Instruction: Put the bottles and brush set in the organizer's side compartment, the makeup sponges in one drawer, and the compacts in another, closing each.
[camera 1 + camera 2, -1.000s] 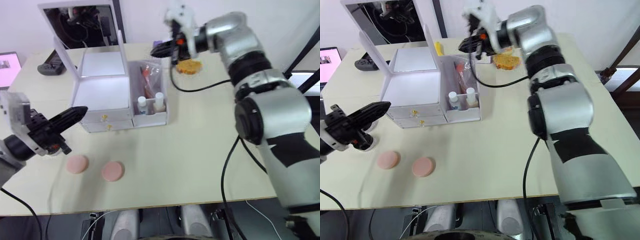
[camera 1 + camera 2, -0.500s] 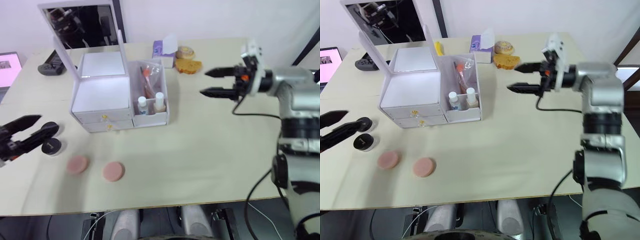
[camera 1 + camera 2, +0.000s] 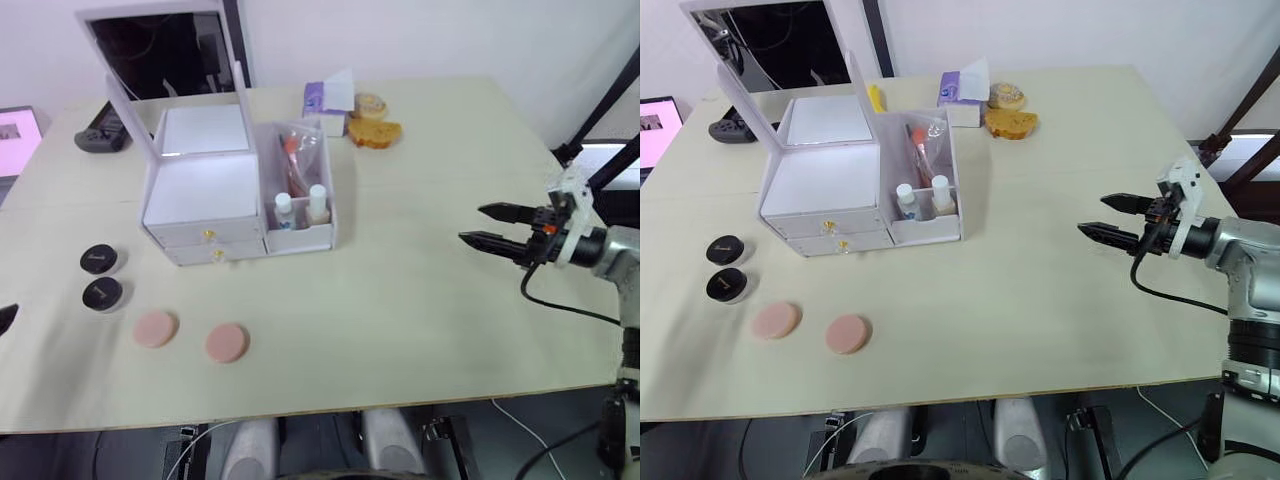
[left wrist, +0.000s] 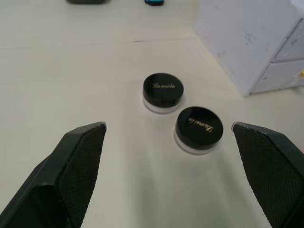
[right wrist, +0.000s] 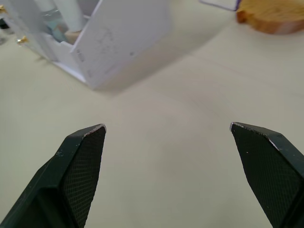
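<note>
Makeup sponges (image 3: 190,335): two flat pink rounds on the table (image 3: 420,300), at 6 o'clock of the organizer (image 3: 215,195). Likely soft, light, compressible; best pinched across the edges. Both drawers shut.

Compacts (image 4: 183,111): two black cases at 8 o'clock of the organizer; probably rigid, smooth-sided.

Bottles (image 3: 302,207), brush set (image 3: 295,150): already in the side compartment (image 3: 320,232).

Left gripper (image 4: 168,178): spread wide, empty. Right gripper (image 3: 492,228): spread wide, empty, at 3 o'clock.

Two compacts (image 4: 163,89) (image 4: 198,126) sit ahead of the left gripper's spread fingers (image 4: 78,156), beside the organizer (image 4: 256,42).
</note>
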Action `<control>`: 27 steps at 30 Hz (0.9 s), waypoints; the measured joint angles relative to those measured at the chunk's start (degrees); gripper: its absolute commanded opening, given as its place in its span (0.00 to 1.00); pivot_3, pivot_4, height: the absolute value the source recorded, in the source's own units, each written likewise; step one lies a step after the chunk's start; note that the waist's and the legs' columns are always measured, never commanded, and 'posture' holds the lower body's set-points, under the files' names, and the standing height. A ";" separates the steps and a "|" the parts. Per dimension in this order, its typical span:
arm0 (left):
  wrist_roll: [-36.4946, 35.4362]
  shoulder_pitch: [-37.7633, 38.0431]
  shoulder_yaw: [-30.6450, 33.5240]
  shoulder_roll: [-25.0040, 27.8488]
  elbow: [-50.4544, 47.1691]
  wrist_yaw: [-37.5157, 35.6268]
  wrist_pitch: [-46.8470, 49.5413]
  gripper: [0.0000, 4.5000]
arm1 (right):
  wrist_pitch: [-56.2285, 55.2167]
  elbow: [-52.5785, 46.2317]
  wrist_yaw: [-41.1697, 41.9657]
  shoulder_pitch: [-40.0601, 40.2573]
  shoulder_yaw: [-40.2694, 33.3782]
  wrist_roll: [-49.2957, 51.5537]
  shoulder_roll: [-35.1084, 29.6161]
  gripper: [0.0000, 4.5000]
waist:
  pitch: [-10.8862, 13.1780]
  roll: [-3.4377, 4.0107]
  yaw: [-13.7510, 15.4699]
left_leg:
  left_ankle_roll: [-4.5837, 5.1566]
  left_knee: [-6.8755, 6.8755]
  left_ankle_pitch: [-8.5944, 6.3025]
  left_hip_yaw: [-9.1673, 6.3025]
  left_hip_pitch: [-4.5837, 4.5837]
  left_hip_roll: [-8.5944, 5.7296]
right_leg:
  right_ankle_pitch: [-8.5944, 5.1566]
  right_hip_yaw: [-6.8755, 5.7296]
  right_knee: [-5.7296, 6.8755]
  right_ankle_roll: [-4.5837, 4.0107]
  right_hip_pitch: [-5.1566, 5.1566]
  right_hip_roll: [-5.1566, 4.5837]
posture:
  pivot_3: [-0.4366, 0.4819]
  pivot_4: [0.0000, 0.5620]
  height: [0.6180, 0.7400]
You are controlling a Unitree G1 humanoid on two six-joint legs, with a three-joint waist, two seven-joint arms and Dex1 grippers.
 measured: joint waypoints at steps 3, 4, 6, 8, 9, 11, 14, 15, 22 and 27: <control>0.73 -0.02 0.00 0.00 1.39 -0.48 -1.34 0.99 | -0.72 0.44 -3.05 -0.07 -0.93 0.21 -0.24 0.99 | -0.02 -0.04 0.14 | 0.00 0.04 0.00 0.00 0.01 0.02 | 0.00 0.00 0.01 -0.03 0.02 0.01 | 0.48 0.27 1.00; 0.94 -0.08 0.00 0.00 1.72 -0.48 -1.84 0.99 | -1.36 0.41 -3.95 0.10 -0.91 0.18 -0.24 0.99 | -0.02 -0.04 0.18 | 0.00 0.04 0.00 0.01 0.01 0.02 | 0.00 0.01 0.01 -0.02 0.02 0.01 | 0.48 0.27 1.00; 1.11 -0.39 -0.01 0.00 1.68 -0.41 -2.08 0.99 | -2.54 0.31 -5.24 0.83 -0.59 -0.09 -0.32 0.99 | -0.03 -0.04 0.30 | 0.00 0.00 0.00 -0.11 -0.02 -0.03 | 0.01 -0.07 -0.01 0.02 0.10 -0.04 | 0.48 0.27 1.00; 1.06 -0.75 -0.02 -0.02 1.37 -0.30 -1.86 0.99 | -2.61 0.27 -5.89 1.72 0.58 -0.32 -0.40 0.99 | -0.02 -0.03 -0.05 | 0.00 0.01 0.01 -0.71 -0.03 -0.30 | -0.03 -0.56 0.08 0.30 0.41 -0.29 | 0.48 0.27 1.00; 0.97 -0.76 -0.10 -0.04 0.51 -0.29 -1.47 0.99 | -2.61 0.23 -6.07 2.35 1.12 -0.37 -0.41 0.99 | 0.01 0.02 -0.38 | 0.05 -0.02 0.05 -1.36 -0.03 -0.59 | -0.18 -1.15 0.03 0.39 0.79 -0.55 | 0.48 0.27 1.00; 0.72 -0.68 -0.16 -0.25 -1.03 -0.30 -0.83 0.99 | -2.49 0.13 -6.49 2.43 1.83 -0.47 -0.56 0.99 | 0.02 0.04 -0.98 | 0.29 -0.12 0.19 -2.69 0.01 -1.43 | -0.86 -2.09 0.36 0.68 1.25 -1.25 | 0.48 0.27 1.00; 0.63 0.50 -0.11 -1.42 -4.12 0.34 -0.20 0.99 | 1.87 0.20 -7.22 0.46 4.90 -0.61 -2.50 0.99 | -0.01 0.32 -0.22 | 0.29 -0.15 0.21 -2.38 -0.03 -1.17 | -0.85 -2.01 0.34 0.41 1.01 -1.15 | 0.48 0.27 1.00; 0.69 0.99 -0.10 -1.66 -5.15 0.65 -0.23 0.99 | 3.22 0.13 -7.20 -0.02 5.99 -0.82 -3.22 0.99 | -0.01 0.32 -0.03 | 0.28 -0.17 0.20 -2.32 -0.03 -1.11 | -0.86 -1.97 0.34 0.37 0.98 -1.10 | 0.48 0.27 1.00; -0.37 5.99 0.39 -5.54 -16.19 2.91 3.47 0.99 | 4.92 -9.26 -1.86 -2.26 10.72 3.33 -3.44 0.99 | -0.01 0.29 1.00 | 0.25 -0.12 0.18 -1.71 -0.03 -1.10 | -0.90 -1.46 0.05 0.23 0.93 -1.14 | 0.48 0.27 1.00; -0.17 12.11 1.42 -8.92 -29.56 4.30 4.17 0.99 | 4.09 -12.19 1.28 -6.76 12.54 7.69 -0.45 0.99 | -0.02 0.21 1.63 | 0.24 -0.07 0.17 -1.63 -0.05 -1.11 | -0.85 -1.40 -0.04 0.20 0.93 -1.15 | 0.48 0.27 1.00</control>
